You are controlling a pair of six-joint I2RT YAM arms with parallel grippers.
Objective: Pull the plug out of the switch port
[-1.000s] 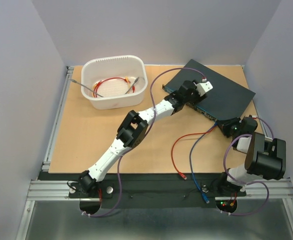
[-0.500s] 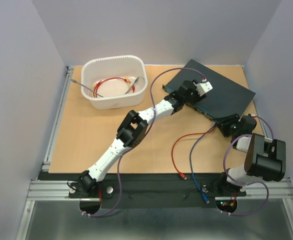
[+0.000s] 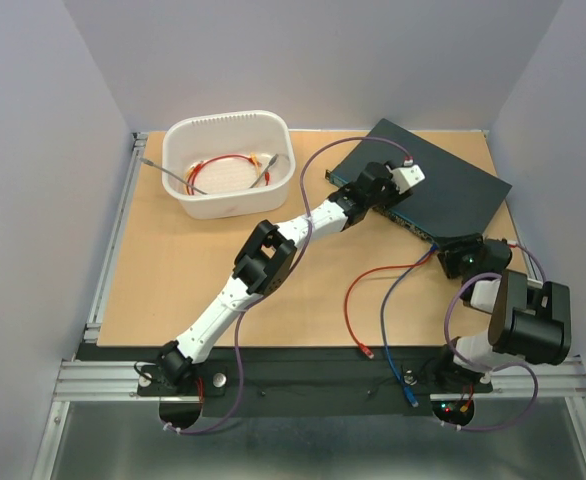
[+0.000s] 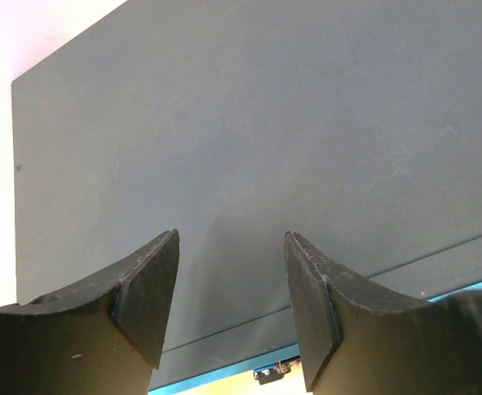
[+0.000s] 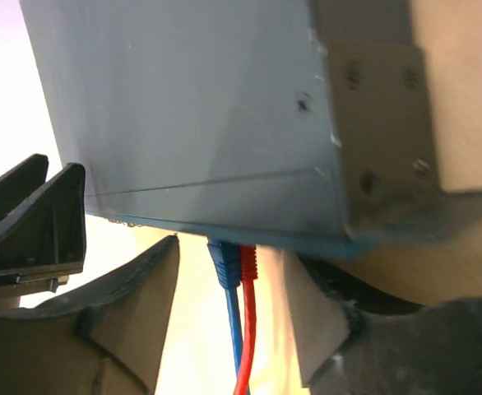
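At the tan wooden worktop's (image 3: pixel 193 270) far right lies the flat dark blue-grey metal switch (image 3: pixel 443 185). Left jaws, open and empty over its top, we judge to steady it; right jaws gape, gripping nothing, around the blue plug (image 5: pixel 223 262) and red plug (image 5: pixel 247 262) in its ports.

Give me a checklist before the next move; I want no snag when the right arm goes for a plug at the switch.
1. Plugs seated: the blue plug and red plug sit side by side in the switch edge: ok.
2. Right tool open, one finger on either side of the plugs: ok.
3. Only one plug between its fingers: both lie in the gap: not ok.
4. Left tool open over the switch top; whether it presses down: cannot tell.
5. Slack: the blue cable and red cable lie in loose loops: ok.
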